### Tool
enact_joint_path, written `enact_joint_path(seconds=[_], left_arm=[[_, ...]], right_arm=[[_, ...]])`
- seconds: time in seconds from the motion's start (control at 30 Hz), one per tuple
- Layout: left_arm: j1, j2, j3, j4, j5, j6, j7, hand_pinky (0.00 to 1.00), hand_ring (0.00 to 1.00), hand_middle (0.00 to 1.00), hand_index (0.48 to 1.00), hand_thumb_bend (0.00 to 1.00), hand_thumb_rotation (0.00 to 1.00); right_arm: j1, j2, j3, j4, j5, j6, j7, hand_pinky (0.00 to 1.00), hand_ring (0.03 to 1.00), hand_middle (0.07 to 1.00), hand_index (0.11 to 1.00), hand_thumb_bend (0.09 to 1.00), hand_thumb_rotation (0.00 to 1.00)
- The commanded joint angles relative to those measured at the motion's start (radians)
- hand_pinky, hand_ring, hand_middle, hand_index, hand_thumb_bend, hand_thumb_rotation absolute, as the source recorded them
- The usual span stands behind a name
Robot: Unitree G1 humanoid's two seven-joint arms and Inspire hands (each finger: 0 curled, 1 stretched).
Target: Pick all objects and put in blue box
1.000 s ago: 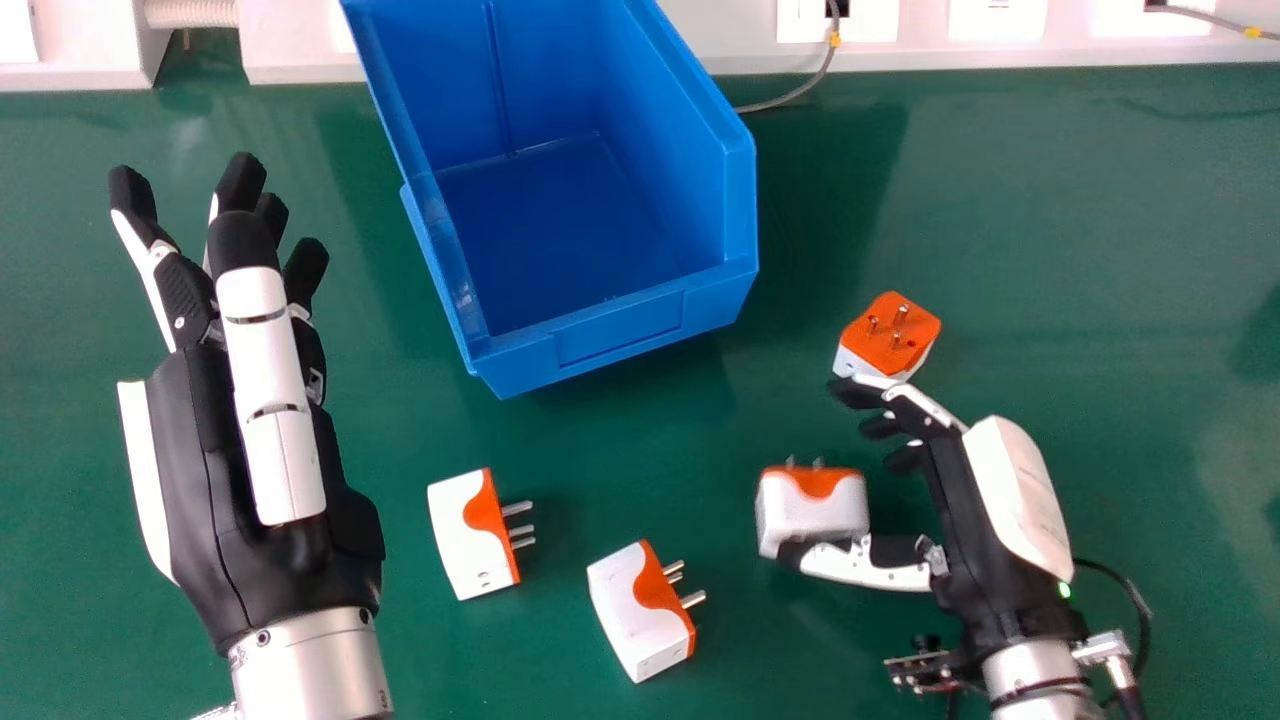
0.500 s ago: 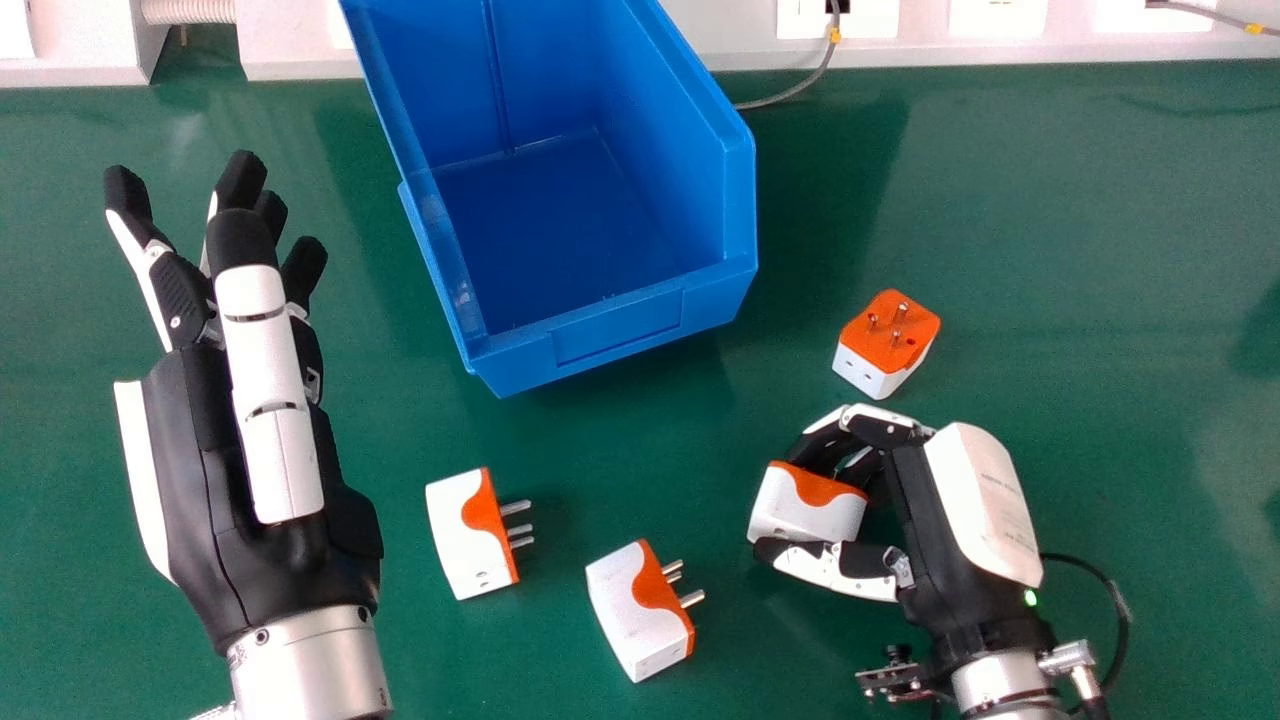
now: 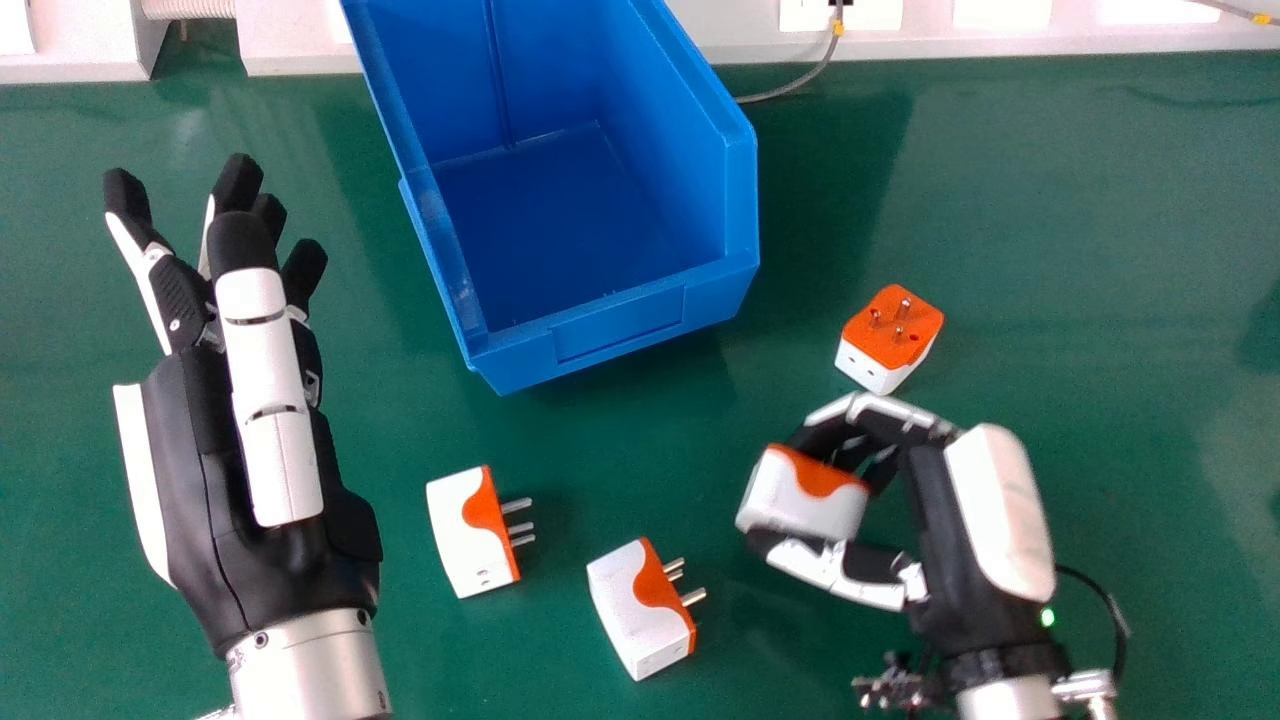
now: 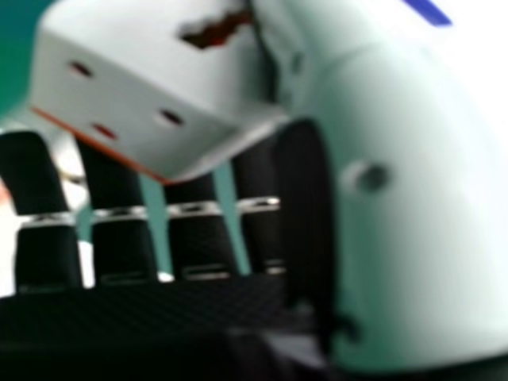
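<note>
While three adapters (image 3: 640, 610) lie outside, blue box (image 3: 620, 325), adapter (image 3: 805, 497) in right hand (image 3: 940, 545)

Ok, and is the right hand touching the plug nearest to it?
Touching. The head view shows the right hand curled round the plug, its thumb along the near side.

We see one adapter (image 3: 465, 540) left of a second adapter (image 3: 630, 605), both before the box (image 3: 620, 325) — a third adapter (image 3: 885, 345) rightward, a fourth adapter (image 3: 800, 495) in the right hand (image 3: 1000, 510).
</note>
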Motion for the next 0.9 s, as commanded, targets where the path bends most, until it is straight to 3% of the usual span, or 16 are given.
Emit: enact_joint_path(seconds=[0.0,0.2,0.43,0.57,0.63,0.7,0.87], left_arm=[[0.007,-0.073,-0.021,-0.016,0.017,-0.012,0.001,0.91,0.95,0.94,0.916,0.59,0.80],[0.001,-0.070,-0.020,-0.007,0.016,-0.017,-0.004,0.92,0.95,0.94,0.921,0.58,0.81],[-0.021,-0.074,-0.012,0.004,0.021,-0.012,0.001,0.92,0.95,0.94,0.924,0.59,0.81],[-0.041,-0.080,-0.004,0.013,0.041,-0.009,0.017,0.91,0.94,0.93,0.915,0.59,0.80],[-0.048,-0.080,-0.002,0.015,0.042,-0.007,0.020,0.90,0.94,0.92,0.908,0.60,0.80],[-0.050,-0.076,-0.003,0.013,0.043,-0.008,0.017,0.90,0.94,0.92,0.907,0.60,0.80],[-0.051,-0.071,-0.003,0.010,0.030,-0.017,0.004,0.91,0.94,0.93,0.917,0.58,0.81]], right_arm=[[0.020,0.002,-0.028,-0.105,-0.017,0.003,-0.024,0.35,0.452,0.496,0.477,0.501,0.00],[0.077,0.015,-0.060,-0.372,-0.032,0.046,0.031,0.36,0.435,0.505,0.477,0.501,0.00],[-0.010,0.048,-0.033,-0.459,-0.041,0.043,0.130,0.35,0.430,0.513,0.484,0.500,0.00],[-0.127,0.088,-0.004,-0.424,-0.064,0.056,0.161,0.34,0.432,0.522,0.491,0.499,0.00],[-0.209,0.101,0.015,-0.362,-0.109,0.058,0.135,0.33,0.427,0.516,0.494,0.499,0.00],[-0.317,0.129,0.047,-0.270,-0.159,0.107,0.138,0.33,0.426,0.513,0.494,0.499,0.00],[-0.518,0.147,0.105,-0.036,-0.228,0.151,0.099,0.33,0.447,0.494,0.478,0.500,0.00]])
